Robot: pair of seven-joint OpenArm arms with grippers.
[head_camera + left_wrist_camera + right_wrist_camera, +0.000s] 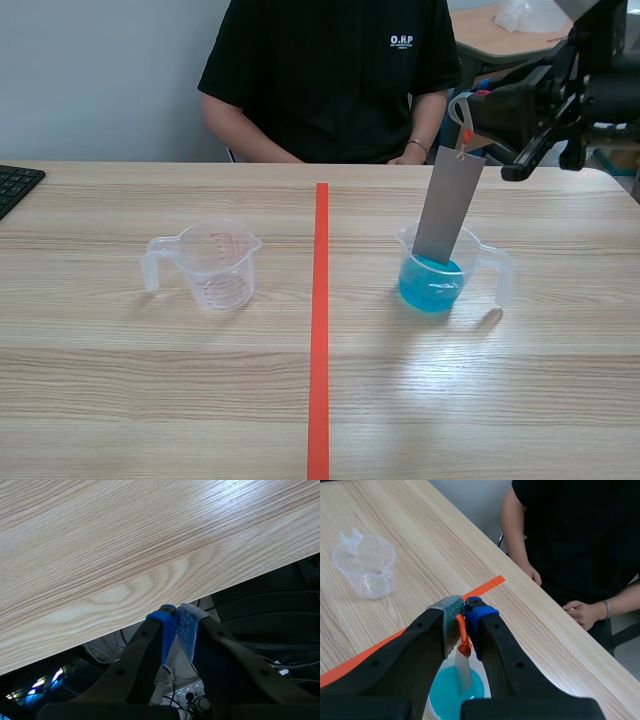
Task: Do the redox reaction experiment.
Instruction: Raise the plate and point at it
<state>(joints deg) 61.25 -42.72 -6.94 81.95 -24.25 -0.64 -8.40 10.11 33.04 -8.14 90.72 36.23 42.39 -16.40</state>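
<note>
A grey metal strip (449,205) hangs tilted, its lower end dipped in the blue liquid (431,282) of a clear plastic beaker (482,262) right of the tape line. My right gripper (466,120) is above that beaker, shut on the small orange tag (463,637) at the strip's top. In the right wrist view the strip (462,672) runs down from my right gripper (462,611) into the blue liquid (447,692). An empty clear beaker (213,263) stands left of the line. My left gripper (175,611) is shut on nothing over the table's edge (150,615).
A person in a black shirt (330,70) sits across the table, a hand (582,612) resting near its far edge. A black keyboard (15,185) lies at the far left. The orange-red tape line (320,330) splits the table.
</note>
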